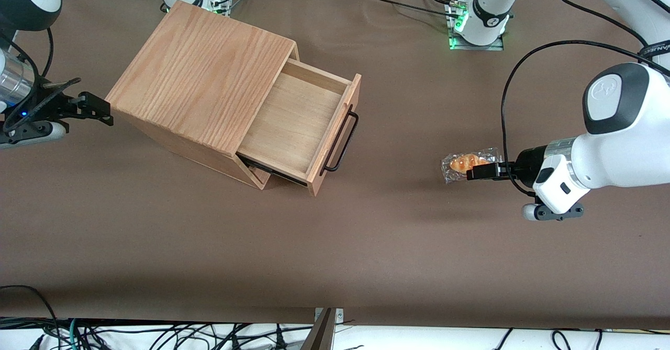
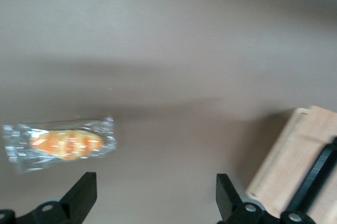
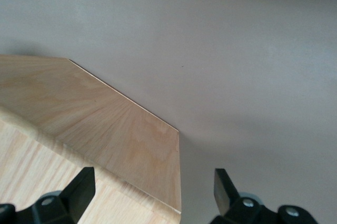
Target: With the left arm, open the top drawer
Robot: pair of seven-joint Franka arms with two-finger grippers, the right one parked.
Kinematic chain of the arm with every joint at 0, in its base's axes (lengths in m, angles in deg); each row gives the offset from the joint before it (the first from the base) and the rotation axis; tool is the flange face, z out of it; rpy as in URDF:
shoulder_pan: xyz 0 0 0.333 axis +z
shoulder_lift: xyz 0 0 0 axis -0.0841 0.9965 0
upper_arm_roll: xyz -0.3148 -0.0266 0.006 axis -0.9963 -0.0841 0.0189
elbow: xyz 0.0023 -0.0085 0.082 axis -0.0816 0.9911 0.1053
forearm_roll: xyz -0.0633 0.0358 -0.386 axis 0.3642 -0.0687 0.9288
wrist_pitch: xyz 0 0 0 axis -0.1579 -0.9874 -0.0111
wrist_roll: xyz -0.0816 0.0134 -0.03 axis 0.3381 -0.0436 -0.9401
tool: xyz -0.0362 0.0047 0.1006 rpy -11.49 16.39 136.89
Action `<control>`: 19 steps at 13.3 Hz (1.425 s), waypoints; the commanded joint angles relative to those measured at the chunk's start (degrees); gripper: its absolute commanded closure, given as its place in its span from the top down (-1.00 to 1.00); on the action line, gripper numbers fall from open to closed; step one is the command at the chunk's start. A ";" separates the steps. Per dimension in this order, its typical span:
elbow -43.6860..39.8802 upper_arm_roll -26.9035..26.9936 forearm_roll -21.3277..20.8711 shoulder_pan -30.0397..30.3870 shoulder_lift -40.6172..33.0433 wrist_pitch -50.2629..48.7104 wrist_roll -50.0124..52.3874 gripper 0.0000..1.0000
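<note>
Front view: one oak-grain cabinet (image 1: 201, 78) sits on the brown counter (image 1: 366, 245) toward the parked arm's end, its top drawer (image 1: 303, 125) pulled well out with one black bar handle (image 1: 343, 140) across its front. One wrapped bread roll (image 1: 466, 162) lies at about three o'clock from the drawer, well apart. The left arm (image 1: 612, 135) holds its gripper (image 1: 479, 173) over the roll's near edge (two fingers spread wide, gripping nothing in the wrist view).

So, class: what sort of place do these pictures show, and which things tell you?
Probably a robotics lab: a brown-covered table, the left arm's open hand over a wrapped bun, and the top drawer pulled out.
</note>
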 commanded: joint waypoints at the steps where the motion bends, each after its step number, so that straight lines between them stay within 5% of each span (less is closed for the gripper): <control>1: 3.11 0.81 -4.86 0.44 -3.25 -0.67 -4.10 1.00; 6: 15.93 11.16 -7.06 -0.43 -14.40 2.48 -20.44 1.00; 9: 25.34 11.53 -15.40 0.36 -23.27 6.27 -26.18 1.00; 19: 26.41 11.36 -10.76 0.09 -32.45 -2.70 -26.18 1.00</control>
